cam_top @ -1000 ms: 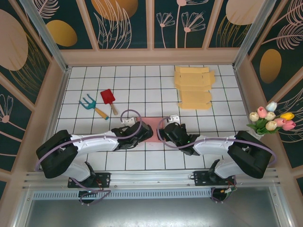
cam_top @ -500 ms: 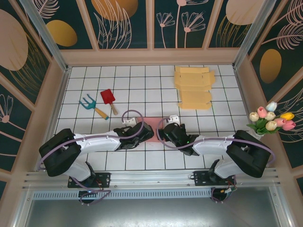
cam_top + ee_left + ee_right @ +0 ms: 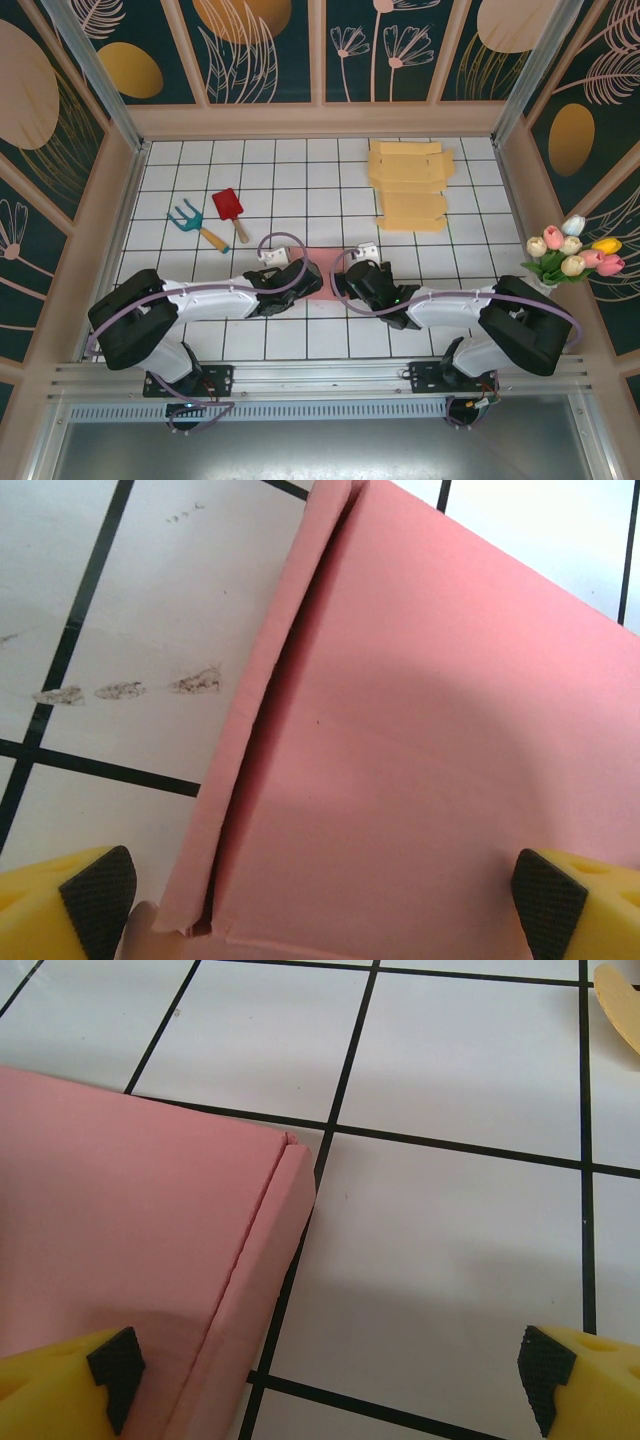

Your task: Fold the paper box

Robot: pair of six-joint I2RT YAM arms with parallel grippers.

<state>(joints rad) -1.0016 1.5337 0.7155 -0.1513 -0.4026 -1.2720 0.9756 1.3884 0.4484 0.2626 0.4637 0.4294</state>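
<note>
Yellow-fingered, both tools stand wide with nothing held between them. The left tool (image 3: 320, 905) hangs low over the pink paper box (image 3: 430, 750). Its jaws straddle the box's left wall, one off the wall over bare tile and the other over the lid. The right tool (image 3: 330, 1375) straddles a corner of the box, with one jaw over the lid and the other over the white desk (image 3: 450, 1260) beside it.

The folding looks near its end: the lid lies flat and the box reads as a closed shape. On the side under the left tool, though, the wall bows outward and a dark gap runs along the seam. I judge the step in hand to be seating that side. The next move would call for a light squeeze or press along the seam, with the other tool steadying the box against sliding.

Seen from above, the left arm (image 3: 200, 298) and right arm (image 3: 455, 300) lie low, stretched inward from the desk's near edge, and their wrists meet over the box. The box sits about midway across the desk, nearer the near edge than the far one. Flat yellow cartons (image 3: 410, 185) lie well apart, toward the far right corner.
</note>
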